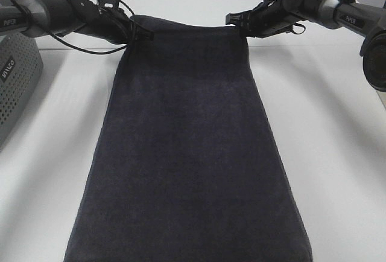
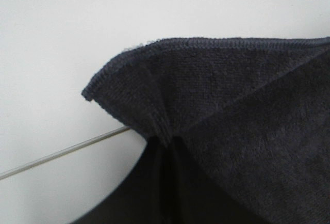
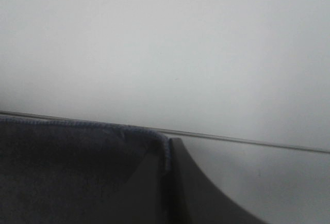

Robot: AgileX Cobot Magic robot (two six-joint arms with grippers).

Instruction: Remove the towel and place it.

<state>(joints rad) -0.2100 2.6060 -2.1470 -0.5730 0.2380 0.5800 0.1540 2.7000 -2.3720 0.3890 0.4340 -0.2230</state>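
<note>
Pinching the far corners of the towel (image 1: pixel 187 153), left gripper (image 1: pixel 145 34) and right gripper (image 1: pixel 236 20) both clamped tight on the hem; hanging stretched between them, draping down toward the camera over the white table (image 1: pixel 338 153), beside the grey basket (image 1: pixel 15 87).

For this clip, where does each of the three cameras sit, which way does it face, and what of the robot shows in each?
Exterior high: mounted high, looking down the white table at the dark towel; both arms show, the left hand and right hand each at an upper towel corner; a grey basket at the left edge.
Left wrist: on the left arm, facing along its hand, shut on a bunched towel corner.
Right wrist: on the right arm, facing along its hand, gripping the towel hem.
Shared: all three show the towel.
</note>
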